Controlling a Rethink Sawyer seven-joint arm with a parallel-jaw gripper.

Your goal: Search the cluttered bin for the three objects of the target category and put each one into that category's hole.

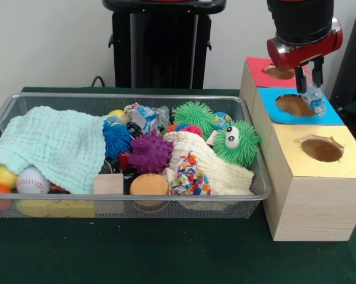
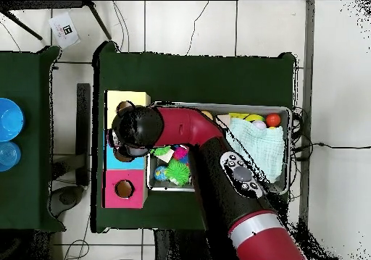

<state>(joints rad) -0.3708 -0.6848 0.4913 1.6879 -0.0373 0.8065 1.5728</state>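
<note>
My gripper hangs over the blue-topped box, shut on a crinkled clear plastic packet with blue print. The packet dangles just above the blue box's hole. A similar shiny packet lies at the back of the wire bin. A red-topped box stands behind the blue one and a yellow-topped box in front. In the overhead view the arm's head covers the gripper and most of the blue box; the packet is hidden there.
The bin holds a mint cloth, a cream cloth, spiky balls in green, purple and blue, a green googly-eyed toy, a baseball, wooden blocks and more. Overhead, the arm crosses the bin.
</note>
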